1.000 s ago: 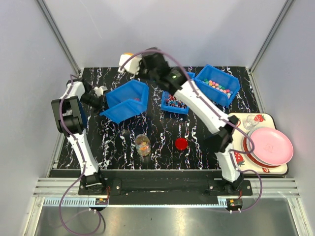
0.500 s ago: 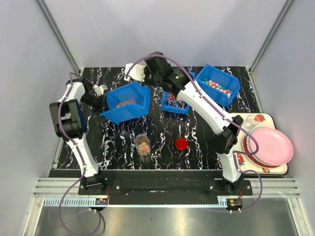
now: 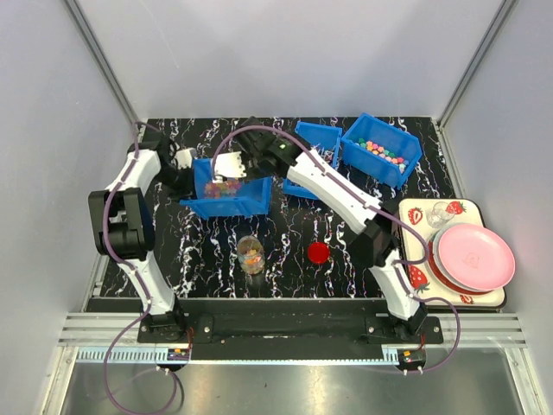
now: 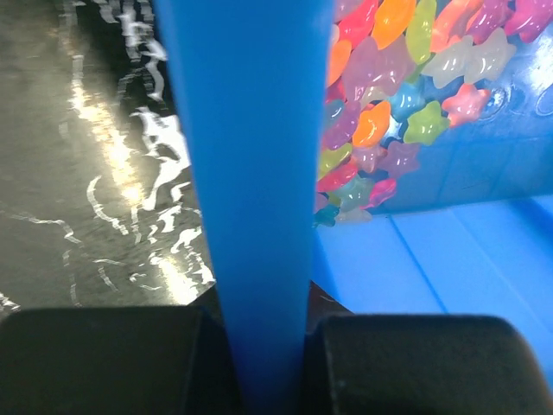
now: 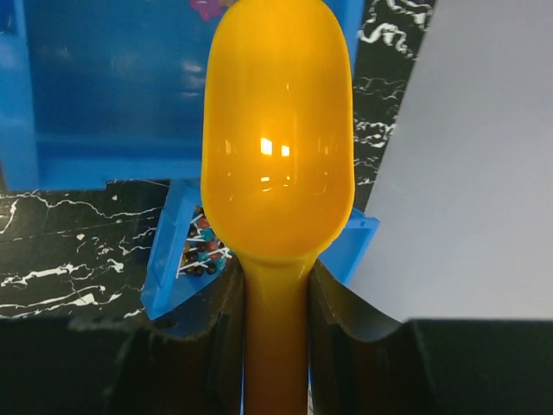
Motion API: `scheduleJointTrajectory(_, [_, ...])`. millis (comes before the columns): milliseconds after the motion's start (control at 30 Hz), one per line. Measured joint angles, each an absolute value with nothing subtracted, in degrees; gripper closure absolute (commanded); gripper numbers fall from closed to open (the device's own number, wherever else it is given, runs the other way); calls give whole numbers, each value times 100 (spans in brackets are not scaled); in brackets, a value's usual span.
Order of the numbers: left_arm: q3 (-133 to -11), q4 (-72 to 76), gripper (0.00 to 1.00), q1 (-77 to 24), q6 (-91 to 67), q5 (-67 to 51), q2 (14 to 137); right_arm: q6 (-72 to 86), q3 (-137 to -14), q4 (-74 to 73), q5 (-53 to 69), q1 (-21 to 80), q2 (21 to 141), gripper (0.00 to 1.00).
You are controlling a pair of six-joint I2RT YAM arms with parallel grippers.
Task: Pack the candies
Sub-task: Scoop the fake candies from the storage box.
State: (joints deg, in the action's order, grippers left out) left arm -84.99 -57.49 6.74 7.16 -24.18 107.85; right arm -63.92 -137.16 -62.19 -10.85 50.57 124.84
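Colourful star-shaped candies [image 4: 389, 86] lie heaped in a blue bin [image 3: 232, 206] at the table's left middle. My left gripper [image 3: 183, 179] is shut on that bin's left wall [image 4: 251, 173], which fills the gap between the fingers [image 4: 95, 363]. My right gripper [image 5: 276, 346] is shut on the handle of a yellow scoop [image 5: 276, 156]. The scoop's bowl is empty and hangs over the bin's right side [image 3: 228, 164]. A small clear jar [image 3: 251, 255] holding a few candies stands in front of the bin. A flat red lid [image 3: 319, 252] lies to the jar's right.
Two more blue bins stand at the back: one [image 3: 317, 138] behind the right arm with small dark sweets [image 5: 203, 246], one [image 3: 383, 149] at the right with pastel balls. A pink plate [image 3: 473, 256] rests on a strawberry-print tray [image 3: 413, 212] at the right edge.
The bin, tipped up a second ago, has come down and sits flatter. My right gripper has swung the scoop from the back of the table forward over the bin.
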Motion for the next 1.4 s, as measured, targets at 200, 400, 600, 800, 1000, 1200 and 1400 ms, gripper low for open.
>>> scheduleJointTrajectory(200, [-8383, -5531, 100, 469, 510, -2237, 10626, -6622, -14099, -6722, -1100, 5094, 13109, 100])
scheduleJointTrajectory(400, [-8359, -5301, 100, 419, 395, -2029, 10464, -6823, -14250, -6938, -1238, 5199, 13402, 100])
scheduleJointTrajectory(600, [-8206, -5183, 100, 266, 370, -1966, 10339, -7000, -14713, -6956, -1260, 5218, 13906, 100])
scheduleJointTrajectory(800, [-8101, -5120, 100, 202, 381, -1986, 10254, -7089, -14853, -6705, -1197, 5221, 14247, 100])
scheduleJointTrajectory(1000, [-8001, -5098, 100, 193, 528, -1966, 10062, -7072, -14903, -6351, -873, 5223, 14416, 100])
scheduleJointTrajectory(1200, [-7935, -5065, 100, 198, 600, -1970, 9948, -6882, -14958, -5931, -436, 5227, 14597, 100])
scheduleJointTrajectory(1400, [-7854, -5085, 100, 244, 631, -1918, 9933, -6355, -14958, -5815, 69, 5175, 14636, 100])
